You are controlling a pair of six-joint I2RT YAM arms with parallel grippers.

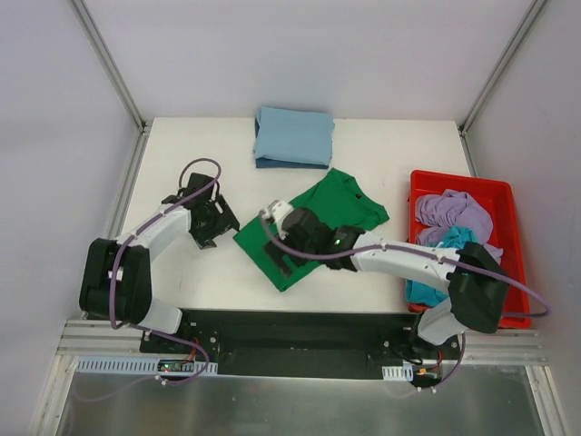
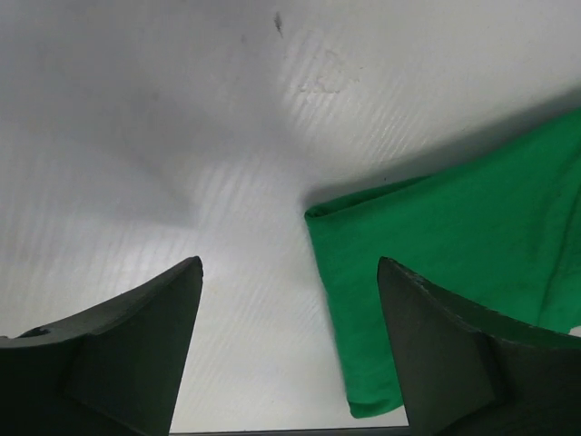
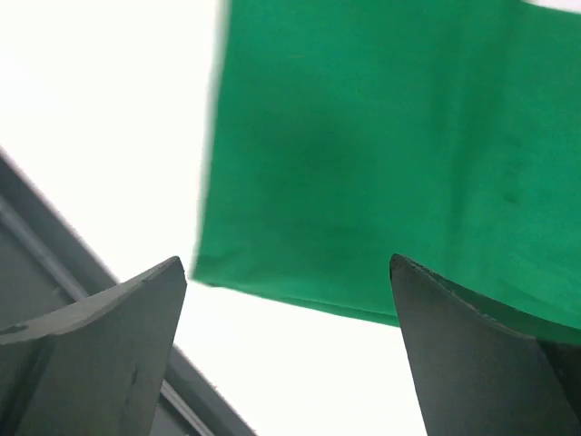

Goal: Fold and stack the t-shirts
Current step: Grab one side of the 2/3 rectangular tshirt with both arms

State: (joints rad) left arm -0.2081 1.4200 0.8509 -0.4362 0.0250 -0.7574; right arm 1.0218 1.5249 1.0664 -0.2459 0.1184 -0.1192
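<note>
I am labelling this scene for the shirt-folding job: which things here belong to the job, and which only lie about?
Belong to the job: green cloth t-shirt, mid-table; folded light blue cloth t-shirt, far edge; crumpled lilac cloth shirt and teal cloth shirt, both in the red rectangular plastic tub.
Lying about: that red tub, on the right; flat white table.

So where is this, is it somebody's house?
Probably a robot lab booth, not a house: a left arm and right arm bolted to a metal rail, plain white walls round the table, a green t-shirt laid out.
</note>
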